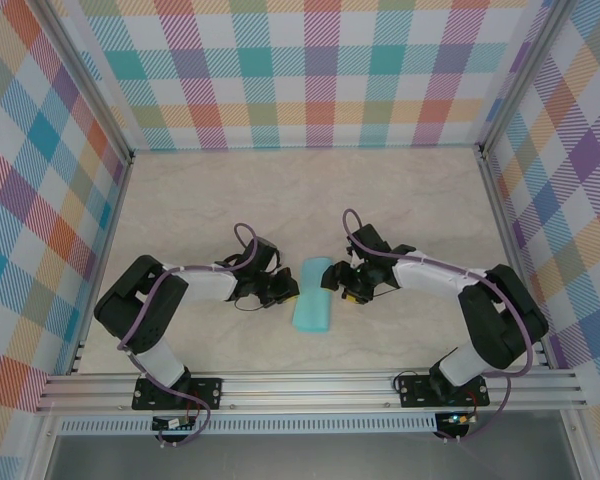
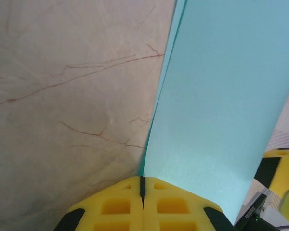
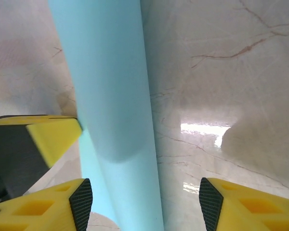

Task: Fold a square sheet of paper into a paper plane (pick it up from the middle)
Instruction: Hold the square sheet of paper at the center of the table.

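The turquoise sheet of paper (image 1: 312, 295) lies between the two arms, doubled over into a long narrow band with a rounded fold. My left gripper (image 1: 285, 292) is shut, and the paper's (image 2: 221, 96) left edge runs into the seam between its yellow fingertips (image 2: 142, 185). My right gripper (image 1: 342, 285) is open. In its wrist view the curved paper (image 3: 111, 96) rises through the left part of the gap between its fingers (image 3: 144, 202), touching neither pad. The finished paper plane is not formed; only this folded band shows.
The marble-patterned tabletop (image 1: 400, 200) stretches behind and beside the paper. Checked walls (image 1: 300, 70) and aluminium rails (image 1: 310, 385) enclose it. The left gripper's yellow finger (image 3: 43, 137) shows at the left of the right wrist view.
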